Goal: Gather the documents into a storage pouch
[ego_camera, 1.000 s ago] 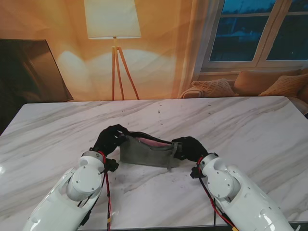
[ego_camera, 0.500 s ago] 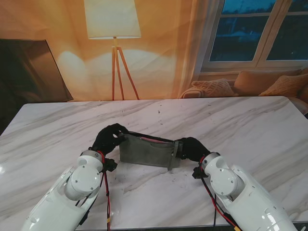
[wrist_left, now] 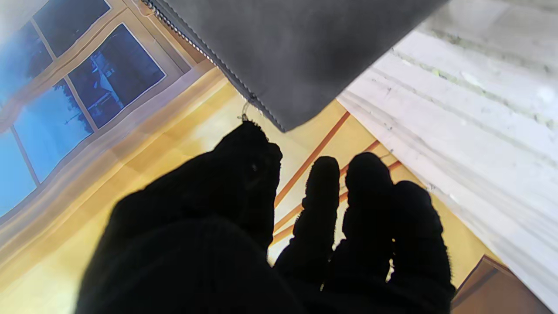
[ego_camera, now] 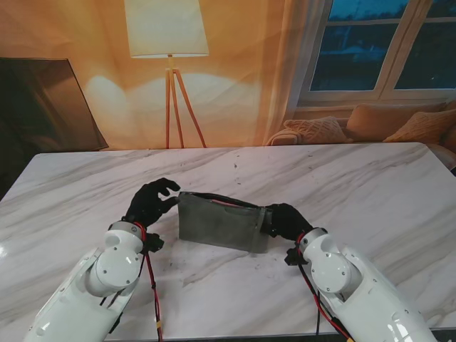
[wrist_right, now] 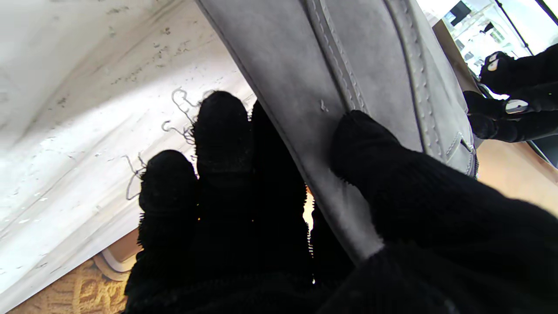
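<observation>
My right hand (ego_camera: 283, 218) holds the pouch (ego_camera: 221, 222) at its right end: in the right wrist view the thumb (wrist_right: 370, 144) presses one grey face and the fingers (wrist_right: 222, 131) wrap the other, so the felt is pinched between them. The pouch is held up off the table (ego_camera: 370, 185), just ahead of me and between my two hands. My left hand (ego_camera: 153, 201) holds nothing; its fingers are apart and curled, hovering just beside the pouch's left end without touching it, and the left wrist view shows a gap between the fingertips (wrist_left: 366, 174) and the pouch corner (wrist_left: 287, 117).

A thin strip of pink shows along the top opening from the stand's view, so I judge that papers are already inside. I see no loose documents on the marble. The zip (wrist_left: 205, 48) runs along the edge, but I cannot tell whether it is drawn closed; closing it may be what remains, along with setting the pouch down.

No brand, label or writing is readable on the pouch or anywhere else.
</observation>
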